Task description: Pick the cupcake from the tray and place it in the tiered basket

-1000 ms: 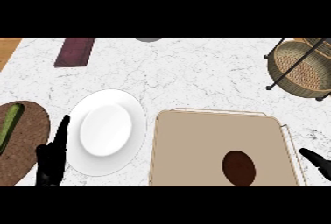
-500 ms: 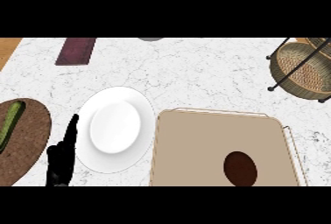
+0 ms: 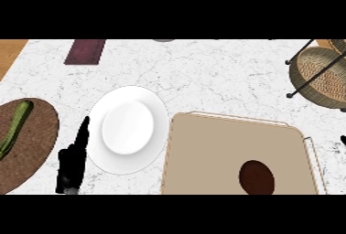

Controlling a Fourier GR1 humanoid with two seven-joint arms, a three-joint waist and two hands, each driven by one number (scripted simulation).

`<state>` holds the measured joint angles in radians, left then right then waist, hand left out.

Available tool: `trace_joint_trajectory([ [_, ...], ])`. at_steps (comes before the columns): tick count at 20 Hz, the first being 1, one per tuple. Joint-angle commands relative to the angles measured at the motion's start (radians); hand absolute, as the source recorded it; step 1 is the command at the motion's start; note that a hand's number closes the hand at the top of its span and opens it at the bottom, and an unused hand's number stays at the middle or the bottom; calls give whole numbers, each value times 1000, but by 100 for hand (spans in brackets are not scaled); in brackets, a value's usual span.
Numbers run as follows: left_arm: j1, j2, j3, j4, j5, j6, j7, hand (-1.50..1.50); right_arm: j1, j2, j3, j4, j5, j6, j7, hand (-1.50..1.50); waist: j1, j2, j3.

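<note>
One dark oval cupcake (image 3: 256,177) lies on the smooth tan tray (image 3: 223,151), lower right, well apart from the left hand (image 3: 70,162), straight-fingered and empty at lower left; the right hand (image 3: 343,139), a right-edge sliver, cannot be read; woven tiered basket (image 3: 321,76) upper right

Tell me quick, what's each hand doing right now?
Left hand: open, fingers straight, holding nothing.
Right hand: only a sliver at the view's right edge; cannot be told.
</note>
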<state>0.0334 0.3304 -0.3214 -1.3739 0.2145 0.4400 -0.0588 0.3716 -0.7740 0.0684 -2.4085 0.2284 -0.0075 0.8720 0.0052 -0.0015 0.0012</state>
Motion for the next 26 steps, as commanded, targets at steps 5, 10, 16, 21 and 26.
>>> trace_joint_trajectory([
  [5, 8, -16, -17, 14, 8, -46, 16, 0, -136, -25, 266, 9, 344, -4, 206, -150, 16, 4, -5],
  [10, -45, -32, -1, 67, -7, -38, 30, 0, -230, -7, 420, 62, 419, 78, 366, -150, 7, 4, -5],
  [16, 10, -35, -3, -21, -33, -15, 53, 0, -272, 109, 511, 80, 483, 149, 435, -150, -3, 0, -2],
  [21, 3, -45, 18, 42, -17, -58, 16, 0, -366, 278, 614, 237, 569, 169, 456, -150, 1, 2, -3],
  [26, 69, -33, -5, -41, -35, -43, 31, 0, -303, 295, 620, 270, 578, 244, 493, -150, -1, -1, -3],
])
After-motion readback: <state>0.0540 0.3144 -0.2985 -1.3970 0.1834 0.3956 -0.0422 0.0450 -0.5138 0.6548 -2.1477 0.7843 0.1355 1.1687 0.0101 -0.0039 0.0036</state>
